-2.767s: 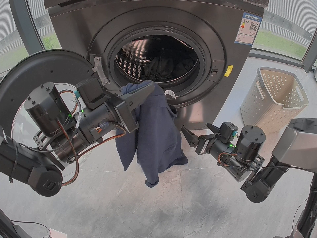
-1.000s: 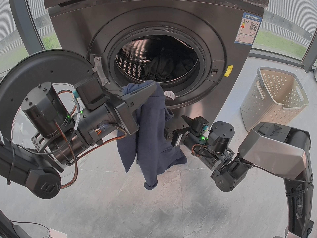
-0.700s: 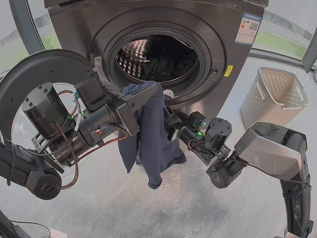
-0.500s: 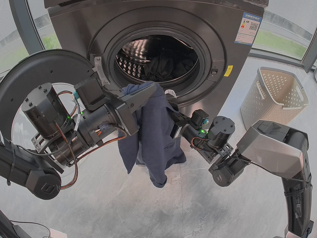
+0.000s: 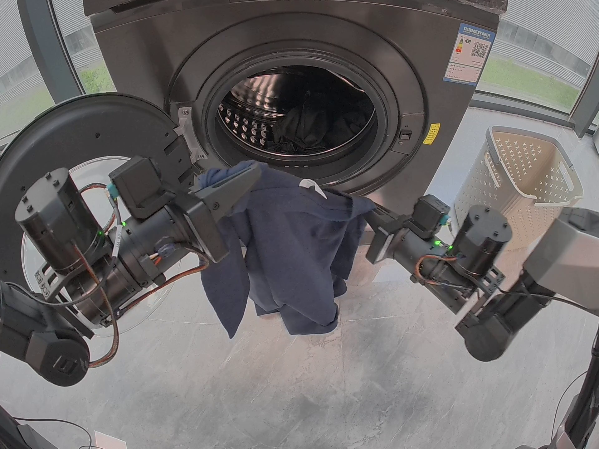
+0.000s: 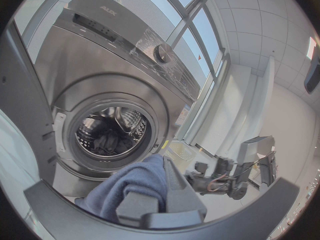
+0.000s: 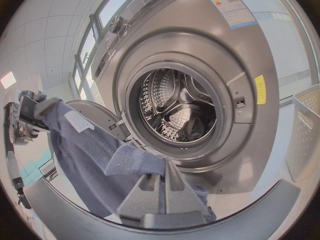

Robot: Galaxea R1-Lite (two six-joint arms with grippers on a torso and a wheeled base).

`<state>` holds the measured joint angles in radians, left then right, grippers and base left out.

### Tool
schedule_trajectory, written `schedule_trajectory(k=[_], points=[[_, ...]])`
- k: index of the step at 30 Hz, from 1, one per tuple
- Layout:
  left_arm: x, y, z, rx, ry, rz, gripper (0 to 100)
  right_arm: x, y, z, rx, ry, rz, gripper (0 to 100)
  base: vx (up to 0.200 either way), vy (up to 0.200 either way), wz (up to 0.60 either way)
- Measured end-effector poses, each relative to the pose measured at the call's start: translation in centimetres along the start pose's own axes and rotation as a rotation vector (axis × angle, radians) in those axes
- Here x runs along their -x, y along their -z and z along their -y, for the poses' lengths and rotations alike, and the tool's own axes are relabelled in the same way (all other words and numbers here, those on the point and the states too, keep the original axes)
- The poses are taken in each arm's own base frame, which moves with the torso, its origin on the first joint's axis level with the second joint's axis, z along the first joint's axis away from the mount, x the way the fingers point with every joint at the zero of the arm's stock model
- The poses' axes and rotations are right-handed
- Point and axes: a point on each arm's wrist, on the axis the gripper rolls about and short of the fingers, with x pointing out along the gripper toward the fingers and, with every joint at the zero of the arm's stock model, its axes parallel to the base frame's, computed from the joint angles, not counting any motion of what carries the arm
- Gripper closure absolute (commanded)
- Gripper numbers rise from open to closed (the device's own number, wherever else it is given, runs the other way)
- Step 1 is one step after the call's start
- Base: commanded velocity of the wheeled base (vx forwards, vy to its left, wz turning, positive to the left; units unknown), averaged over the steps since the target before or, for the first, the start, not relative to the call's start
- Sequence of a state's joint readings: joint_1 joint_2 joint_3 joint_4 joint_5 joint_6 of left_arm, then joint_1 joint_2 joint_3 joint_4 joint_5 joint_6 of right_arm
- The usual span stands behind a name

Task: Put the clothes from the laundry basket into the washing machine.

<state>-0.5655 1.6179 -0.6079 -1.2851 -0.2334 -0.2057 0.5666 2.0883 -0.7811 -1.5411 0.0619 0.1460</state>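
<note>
Where garment hangs: navy garment [image 5: 293, 244] stretched between both grippers, before the washing machine [image 5: 156, 51] opening.
Left gripper [image 5: 249, 174]: fingers pressed together on one upper edge.
Right gripper [image 5: 369, 212]: fingers pinching the opposite edge.
Drum [image 5: 249, 120]: dark clothes [image 5: 306, 126] inside.
Laundry basket [image 5: 493, 201]: beside machine, right.
</note>
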Motion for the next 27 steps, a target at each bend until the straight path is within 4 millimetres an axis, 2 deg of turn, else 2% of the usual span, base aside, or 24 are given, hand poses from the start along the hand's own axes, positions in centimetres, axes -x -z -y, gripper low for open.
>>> schedule_trajectory(k=[4,11,17,27], points=[[1.2,-0.4,-0.3,-0.008,-0.057,0.009,100,3.2,-2.0,-0.7,-0.015,-0.008,-0.017,100,0.0,0.0,0.0],[2.9,-0.5,-1.1,-0.023,-0.149,0.011,100,6.1,-5.5,-1.5,-0.052,-0.016,0.043,100,0.0,0.0,0.0],[3.0,-1.0,-1.6,-0.047,-0.184,0.031,100,6.8,-7.7,-2.0,-0.043,-0.028,0.115,100,0.0,0.0,0.0],[3.3,-1.6,-3.2,-0.088,-0.263,0.06,100,6.7,-9.5,-2.1,-0.016,0.018,0.19,100,0.0,0.0,0.0]])
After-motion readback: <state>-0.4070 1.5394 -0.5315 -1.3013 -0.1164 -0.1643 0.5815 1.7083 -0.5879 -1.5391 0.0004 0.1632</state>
